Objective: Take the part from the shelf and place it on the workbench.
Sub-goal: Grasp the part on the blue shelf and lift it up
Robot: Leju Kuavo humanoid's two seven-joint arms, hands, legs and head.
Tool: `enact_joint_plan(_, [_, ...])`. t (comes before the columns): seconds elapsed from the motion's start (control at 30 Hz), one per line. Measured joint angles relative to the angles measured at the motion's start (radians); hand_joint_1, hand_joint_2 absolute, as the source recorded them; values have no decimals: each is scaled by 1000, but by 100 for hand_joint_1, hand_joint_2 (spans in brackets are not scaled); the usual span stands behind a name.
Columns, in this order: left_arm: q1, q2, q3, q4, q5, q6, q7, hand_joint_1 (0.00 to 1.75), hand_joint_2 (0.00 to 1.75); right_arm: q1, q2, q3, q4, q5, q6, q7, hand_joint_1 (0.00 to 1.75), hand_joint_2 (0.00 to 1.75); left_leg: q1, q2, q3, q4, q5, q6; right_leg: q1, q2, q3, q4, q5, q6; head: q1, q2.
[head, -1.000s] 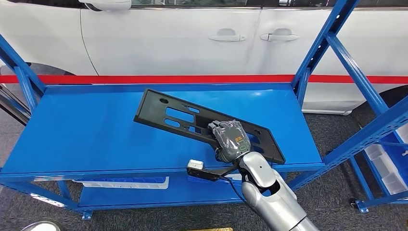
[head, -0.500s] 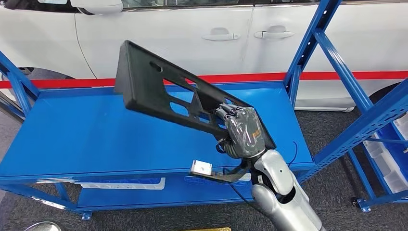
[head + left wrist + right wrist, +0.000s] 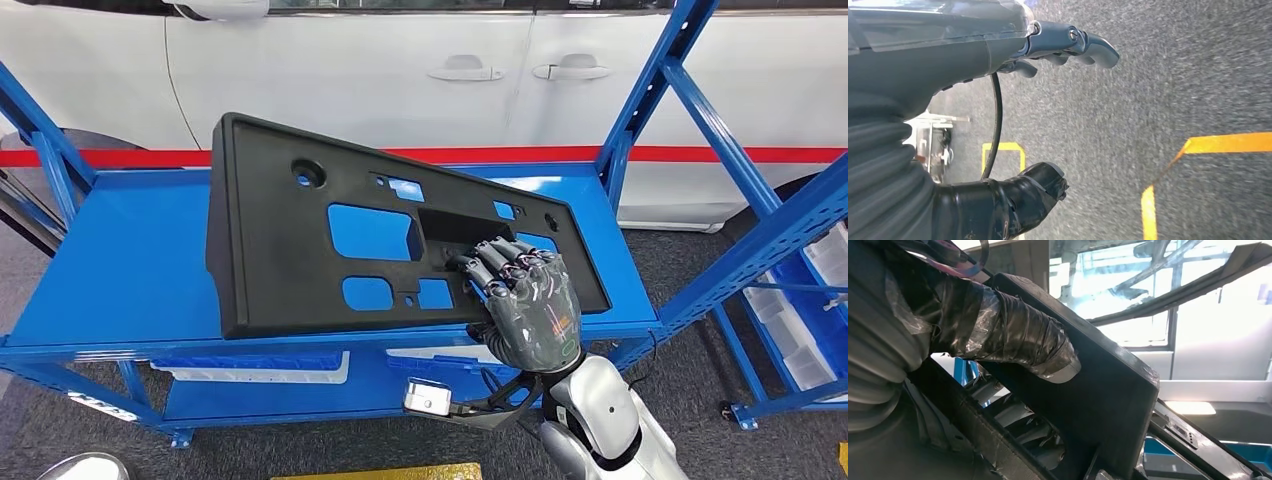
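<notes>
The part (image 3: 290,250) looks like matt black moulded plastic with a faintly grainy face, and the shelf (image 3: 130,270) is smooth blue painted metal with a soft sheen. The right hand (image 3: 530,310) is dark and wrapped in shiny clear film above a glossy silver arm (image 3: 600,420). The floor (image 3: 1168,80) looks rough and speckled grey, and the car (image 3: 400,70) behind is glossy white.

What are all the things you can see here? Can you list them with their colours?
Panel part: one, black with cut-out holes, lifted and tilted above the shelf, gripped near its middle.
Shelf rack: one, blue metal, upper deck under the part.
Second rack: one, blue, at the right, with pale bins.
Car: one, white with a red belt in front of it, behind the shelf.
Floor: grey, with yellow lines.
Right robot hand: one, dark with a silver arm, holding the panel part.
Left robot hand: one, dark grey, hanging over the floor, holding nothing, fingers apart.
</notes>
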Motion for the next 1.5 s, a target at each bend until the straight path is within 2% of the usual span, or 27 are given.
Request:
enact_joint_plan(0.03, [0,0,0,0,-5,-1,-2,0,175,3,-5,4,-1,3,-2,1,175,175,0,0,-9,0,7,-1,-1,0,17,-9,8,0,0,0])
enact_joint_plan(0.07, [-1,0,1,0,-8,-2,-4,0,175,4,-10,8,-3,5,-4,2,175,175,-1,0,-18,1,14,-3,-1,0,56,-57,31,-2,0,0])
enact_joint_plan(0.13, [-3,-1,2,0,-16,-3,-9,0,175,5,-18,15,-10,8,-7,4,175,175,-1,-1,-30,1,28,-9,2,0,158,-206,72,-11,-1,0])
enact_joint_plan(0.2, [-5,-2,4,0,-25,-3,-16,0,175,4,-25,19,-17,13,-16,6,175,175,1,-1,-32,-3,42,-19,12,1,211,-292,90,-21,-1,0])
enact_joint_plan(0.3, [-6,-3,10,1,-40,-4,-27,0,175,-1,-37,32,-22,27,-34,9,175,175,7,-2,-34,-9,57,-39,20,-1,203,-312,112,-40,0,0])
enact_joint_plan(0.33, [-7,-3,12,2,-44,-5,-30,0,175,-2,-40,40,-24,34,-36,11,175,175,7,-2,-40,2,41,-43,19,-2,195,-319,124,-49,0,0])
enact_joint_plan(0.4, [-8,-1,16,2,-51,-6,-33,0,175,-5,-44,55,-25,43,-38,15,175,175,7,-3,-64,75,-43,-45,14,-6,176,-329,149,-62,-1,0])
enact_joint_plan(0.47, [-9,0,20,3,-54,-7,-35,0,175,-6,-49,69,-25,49,-39,19,175,175,6,-4,-88,194,-131,-50,16,-7,149,-326,168,-67,-2,0])
enact_joint_plan(0.5, [-9,0,21,3,-55,-8,-36,0,175,-6,-52,75,-25,51,-39,22,175,175,5,-4,-91,239,-144,-52,17,-8,134,-322,176,-66,-2,0])
enact_joint_plan(0.53, [-10,1,23,3,-58,-8,-38,0,175,-7,-56,82,-25,52,-39,25,175,175,6,-4,-80,257,-135,-53,17,-9,120,-317,184,-65,-2,0])
enact_joint_plan(0.6, [-12,2,29,3,-62,-10,-41,0,175,-10,-64,93,-24,53,-37,29,175,175,6,-3,-11,192,-87,-52,16,-10,90,-302,198,-59,-2,0])
enact_joint_plan(0.67, [-16,2,34,3,-65,-10,-45,0,175,-15,-71,101,-24,50,-35,32,175,175,3,-5,84,62,-79,-48,18,-10,64,-281,207,-50,-2,0])
enact_joint_plan(0.7, [-18,2,35,3,-66,-10,-46,0,175,-18,-74,103,-24,48,-34,35,175,175,1,-6,110,17,-87,-45,19,-10,56,-273,211,-45,-2,0])
enact_joint_plan(0.8, [-20,1,36,6,-66,-6,-48,0,175,-24,-80,109,-24,47,-24,45,175,175,-2,-5,110,-10,-89,-28,18,-9,49,-264,223,-28,-1,0])
enact_joint_plan(0.87, [-22,-1,37,8,-66,-3,-48,0,175,-27,-84,113,-24,46,-16,49,175,175,0,0,99,-15,-71,-10,13,-6,34,-233,183,-16,0,0])
enact_joint_plan(0.97, [-23,-2,38,10,-61,0,-47,0,175,-29,-90,119,-24,45,-5,55,175,175,-1,5,65,-15,-40,3,4,-5,-14,-73,53,0,0,0])
enact_joint_plan(1.0, [-23,-2,38,10,-58,1,-46,0,175,-29,-92,120,-24,45,-1,58,175,175,-2,6,51,-15,-30,3,1,-5,-21,-24,35,3,0,0])
enact_joint_plan(1.03, [-23,-2,38,11,-55,1,-45,0,175,-29,-93,121,-23,44,3,62,175,175,-3,6,37,-14,-19,3,-1,-5,-14,-2,38,5,0,0])
enact_joint_plan(1.07, [-23,-2,38,11,-53,1,-44,0,175,-30,-94,121,-21,44,6,64,175,175,-3,6,25,-14,-10,1,-3,-5,11,-17,60,4,0,0])
enact_joint_plan(1.13, [-23,-2,38,11,-51,1,-43,0,175,-32,-95,122,-19,44,8,68,175,175,-4,6,7,-14,7,-4,-2,-5,108,-144,103,-4,0,0])
enact_joint_plan(1.2, [-23,-3,38,12,-51,1,-43,0,175,-35,-96,122,-18,43,11,71,175,175,-4,6,0,-15,22,-13,6,-5,192,-271,111,-15,-1,0])
enact_joint_plan(1.23, [-23,-3,38,12,-50,0,-43,0,175,-38,-96,122,-18,43,12,72,175,175,-2,7,-1,-17,29,-19,11,-5,210,-303,108,-20,-1,0])
enact_joint_plan(1.3, [-23,-3,38,13,-50,-2,-43,0,175,-40,-97,122,-18,42,15,74,175,175,2,7,-3,-21,42,-32,16,-5,206,-317,122,-32,0,0])
enact_joint_plan(1.33, [-22,-3,38,13,-50,-2,-43,0,175,-42,-97,122,-17,42,16,75,175,175,4,6,-9,-15,34,-37,15,-7,201,-324,132,-39,0,0])
enact_joint_plan(1.4, [-22,-2,38,14,-49,-2,-43,0,175,-43,-97,122,-17,42,17,76,175,175,4,3,-31,40,-29,-43,11,-11,183,-336,157,-55,-1,0])
enact_joint_plan(1.47, [-22,0,38,14,-49,-2,-42,0,175,-44,-97,122,-15,41,18,77,175,175,4,1,-64,159,-123,-47,14,-13,154,-334,178,-64,-2,0])
enact_joint_plan(1.5, [-22,1,38,14,-50,-2,-42,0,175,-43,-97,122,-14,41,19,77,175,175,4,1,-74,216,-149,-50,15,-14,140,-331,187,-63,-2,0])
